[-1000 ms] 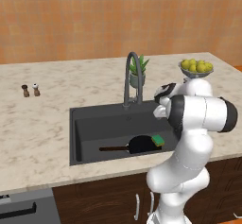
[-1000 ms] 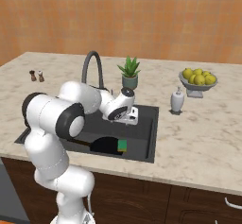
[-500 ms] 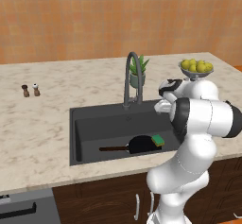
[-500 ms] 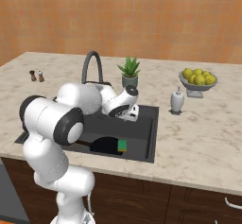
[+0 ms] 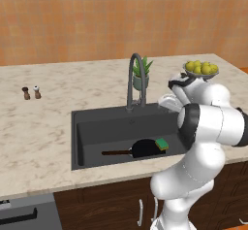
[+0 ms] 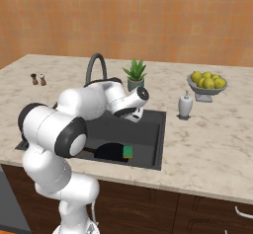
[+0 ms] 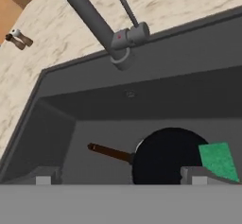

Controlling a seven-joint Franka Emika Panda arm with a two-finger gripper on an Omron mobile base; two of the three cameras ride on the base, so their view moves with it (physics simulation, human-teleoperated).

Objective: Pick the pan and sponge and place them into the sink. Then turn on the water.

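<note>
Tool was spread wide and empty, above the sink near its 3 o'clock wall. Pan lay on the basin floor, handle toward 9 o'clock; sponge rested on its 3 o'clock rim. Faucet stood at the 12 o'clock edge; open floor lay toward 9 o'clock.

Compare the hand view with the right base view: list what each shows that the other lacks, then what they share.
Hand view alone: the faucet's thin lever handle.

Right base view alone: the potted plant, the soap dispenser, the bowl of lemons and the robot arm.

Both: the sink, with the pan and the green sponge at its edge, the faucet, the shakers and the marble counter.
</note>
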